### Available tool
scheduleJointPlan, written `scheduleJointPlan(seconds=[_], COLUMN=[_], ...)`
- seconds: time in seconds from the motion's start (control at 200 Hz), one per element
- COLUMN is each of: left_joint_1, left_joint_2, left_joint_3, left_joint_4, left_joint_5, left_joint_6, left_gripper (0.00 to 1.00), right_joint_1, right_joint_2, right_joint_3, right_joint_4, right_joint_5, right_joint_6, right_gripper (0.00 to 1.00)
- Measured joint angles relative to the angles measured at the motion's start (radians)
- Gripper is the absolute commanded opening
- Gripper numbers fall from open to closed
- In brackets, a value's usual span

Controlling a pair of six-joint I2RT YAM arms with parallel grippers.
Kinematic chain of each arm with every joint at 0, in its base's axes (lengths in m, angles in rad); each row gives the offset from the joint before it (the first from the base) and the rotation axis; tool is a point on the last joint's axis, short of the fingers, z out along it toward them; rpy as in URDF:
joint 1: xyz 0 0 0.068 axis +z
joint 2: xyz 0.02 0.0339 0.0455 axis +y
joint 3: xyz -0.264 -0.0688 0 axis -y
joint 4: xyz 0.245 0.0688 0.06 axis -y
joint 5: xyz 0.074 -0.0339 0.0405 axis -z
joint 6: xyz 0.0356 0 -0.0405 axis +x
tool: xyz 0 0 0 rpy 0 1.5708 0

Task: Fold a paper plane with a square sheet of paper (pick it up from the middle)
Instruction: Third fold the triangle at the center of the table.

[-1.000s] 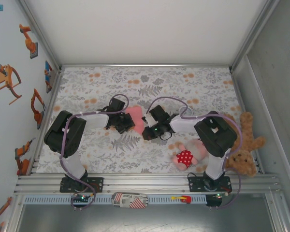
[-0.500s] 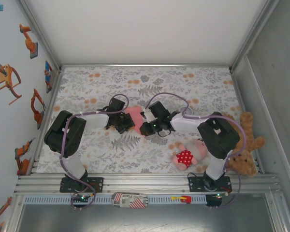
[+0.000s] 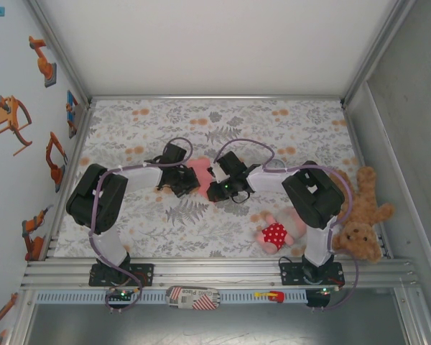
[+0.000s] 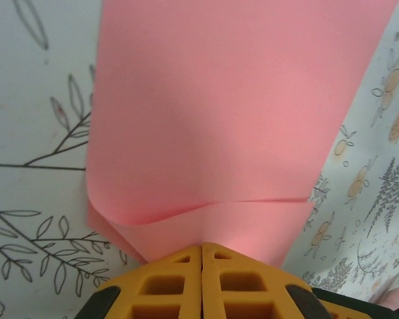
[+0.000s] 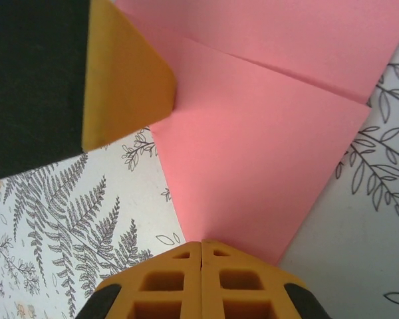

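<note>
Now the left claw (image 4: 201,249) is pinching shut on one edge of the square sheet of paper (image 3: 200,171), and the right claw (image 5: 201,244) is clamping shut on the opposite edge, holding it between them over the middle of the worktop (image 3: 273,129). An early fold seems to be forming, with one crease already showing. The next move is likely calling for matched edges and flat pressing.

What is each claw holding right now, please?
The left claw is shut on the paper.
The right claw is shut on the same paper.
</note>
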Motion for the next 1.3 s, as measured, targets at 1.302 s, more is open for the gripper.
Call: scheduleJointPlan(seconds=[1.302], left_joint_1=[0.087], left_joint_2=[-0.02], left_joint_3=[-0.112], left_joint_4=[0.152], left_joint_5=[0.068], left_joint_6=[0.209], left_gripper=[0.07], right_joint_1=[0.001], right_joint_2=[0.006], right_joint_3=[0.014], right_joint_4=[-0.033], right_joint_5=[0.032], right_joint_6=[0.041], right_gripper=[0.0])
